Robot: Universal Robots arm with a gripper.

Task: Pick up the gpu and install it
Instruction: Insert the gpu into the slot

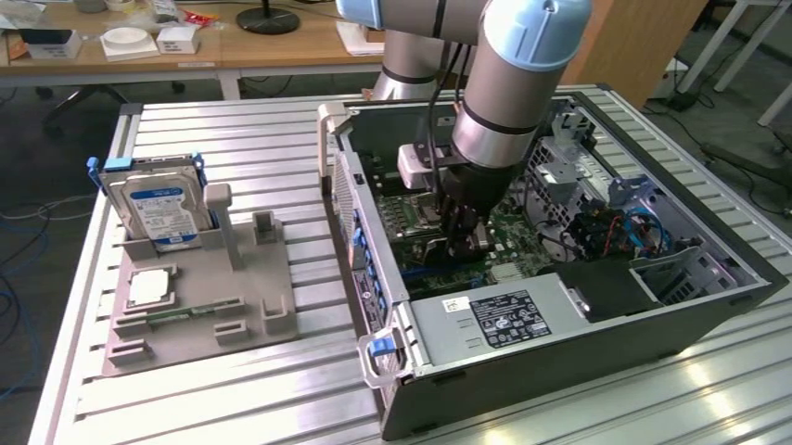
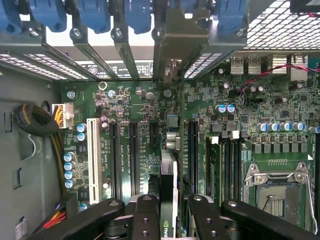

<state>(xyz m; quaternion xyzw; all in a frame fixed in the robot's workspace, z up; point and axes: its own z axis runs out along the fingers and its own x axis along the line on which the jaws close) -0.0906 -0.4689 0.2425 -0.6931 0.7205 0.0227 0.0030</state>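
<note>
**My arm** (image 1: 520,83): silver-grey tubular links, with joint caps in pale blue and a black band ringing the lowest link. A black cable (image 1: 432,111) runs alongside, and a small white box (image 1: 417,169) is mounted at the wrist. **My fingers** (image 2: 145,220): matt black linkage bars with round pivot screws and small holes.

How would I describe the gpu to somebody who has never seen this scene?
Find the open computer case on the metal table, where the arm reaches down over the green motherboard. The gpu is the thin dark card held edge-on in the gripper. The long black slots beside it hold no card.
</note>
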